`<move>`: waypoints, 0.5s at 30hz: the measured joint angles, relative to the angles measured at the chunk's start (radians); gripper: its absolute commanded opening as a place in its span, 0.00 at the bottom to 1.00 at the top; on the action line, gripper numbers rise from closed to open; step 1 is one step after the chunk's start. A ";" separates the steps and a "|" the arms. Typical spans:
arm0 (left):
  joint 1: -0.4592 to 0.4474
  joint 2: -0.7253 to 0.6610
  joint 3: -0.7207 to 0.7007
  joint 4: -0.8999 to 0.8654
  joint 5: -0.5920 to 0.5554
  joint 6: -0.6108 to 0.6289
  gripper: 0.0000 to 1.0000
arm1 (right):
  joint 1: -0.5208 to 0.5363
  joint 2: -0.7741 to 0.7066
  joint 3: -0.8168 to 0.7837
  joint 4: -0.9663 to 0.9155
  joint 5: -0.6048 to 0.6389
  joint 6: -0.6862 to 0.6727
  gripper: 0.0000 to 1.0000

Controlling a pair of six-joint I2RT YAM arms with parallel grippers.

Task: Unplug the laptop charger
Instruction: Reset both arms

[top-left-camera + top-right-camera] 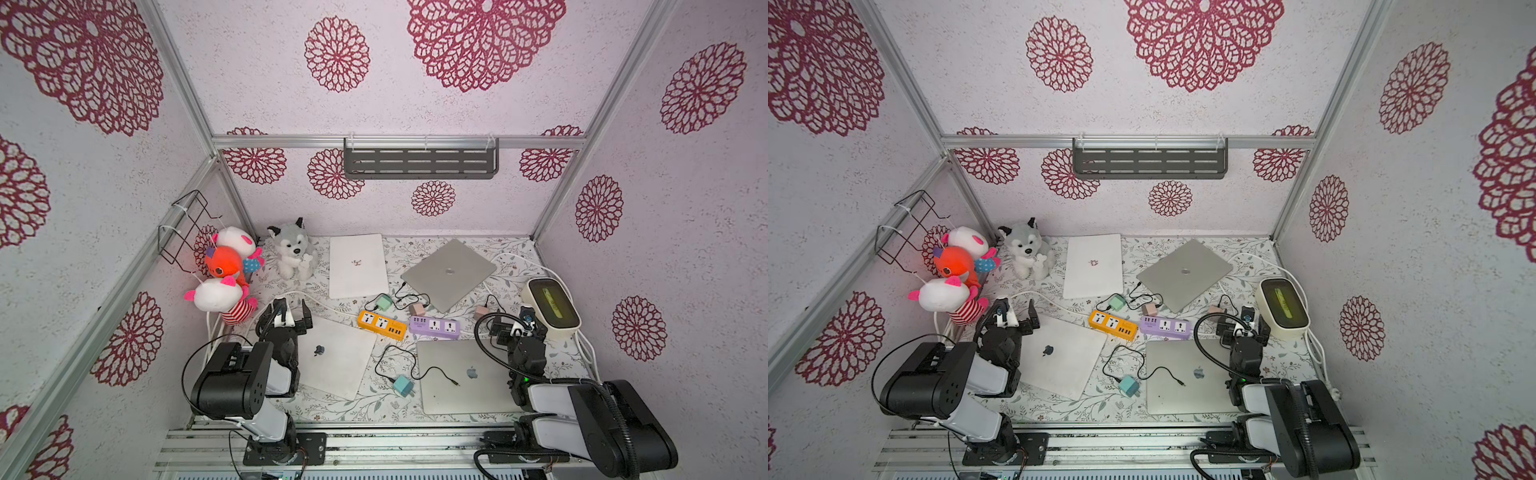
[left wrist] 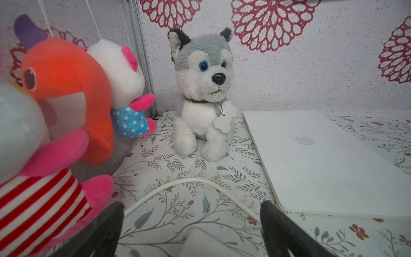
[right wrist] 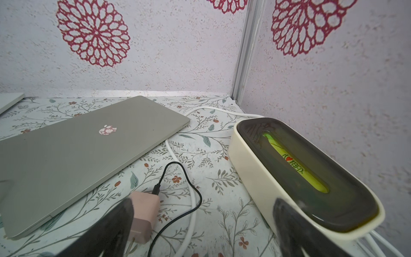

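Nearest to us, a closed white laptop with a grey apple logo [image 1: 336, 368] lies by the left arm and a closed silver laptop [image 1: 469, 397] by the right arm. Between them a teal cube charger [image 1: 403, 385] lies loose on the floral tablecloth [image 1: 374, 409], the free end of its black lead resting on the silver lid. Beyond these, an orange power strip [image 1: 381, 325] and a purple power strip [image 1: 434, 326] lie end to end. The left gripper [image 2: 192, 207] hangs above a white cord [image 2: 169, 184], jaws spread wide and holding nothing. The right gripper [image 3: 202, 211] is likewise wide apart and empty, one finger just beside a pink cube charger [image 3: 144, 213], the other by a cream oval box with a dark lid [image 3: 249, 160]. The mint-green laptop charger [image 1: 384, 302] sits at the orange strip's far edge, and its black cable [image 1: 402, 287] runs to the left corner of a closed grey laptop [image 1: 449, 270]; we cannot tell whether either end is seated. Farther back stand a second white laptop [image 1: 357, 266] and a grey-and-white husky plush [image 1: 291, 249].
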 measured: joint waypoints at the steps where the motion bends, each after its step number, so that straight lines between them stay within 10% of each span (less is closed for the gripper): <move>1: 0.000 0.003 0.005 0.001 0.002 -0.001 0.98 | -0.005 0.006 0.004 0.004 -0.005 -0.001 0.99; 15: 0.084 -0.045 0.251 -0.366 -0.109 -0.130 0.98 | -0.121 0.278 0.182 0.035 -0.093 0.035 0.99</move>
